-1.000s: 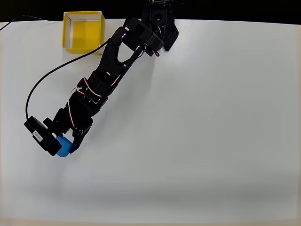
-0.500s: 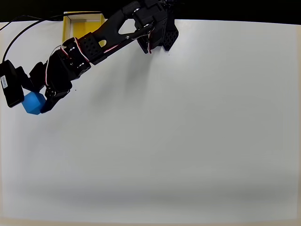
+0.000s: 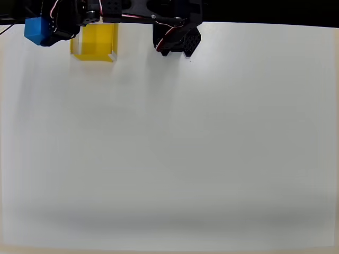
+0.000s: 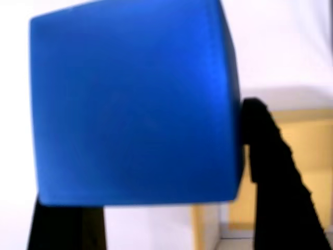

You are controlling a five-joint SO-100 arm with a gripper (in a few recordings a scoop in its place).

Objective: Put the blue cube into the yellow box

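In the overhead view the blue cube (image 3: 38, 30) hangs at the far top left, held in my black gripper (image 3: 46, 32), which is shut on it. It sits just left of the yellow box (image 3: 95, 45), whose upper part is covered by my arm (image 3: 127, 8). The wrist view is mostly taken up by the blue cube (image 4: 132, 101), with a black finger (image 4: 270, 161) against its right side. Behind that finger the yellow box (image 4: 307, 151) shows at lower right.
The arm's black base (image 3: 177, 37) stands at the top edge, right of the box. The white table (image 3: 185, 148) stretches wide below and to the right. A dark strip runs along the table's back edge.
The arm has swung up and back toward the table's top edge, carrying the cube from the left side to just beside the box. The grip has stayed shut on it.
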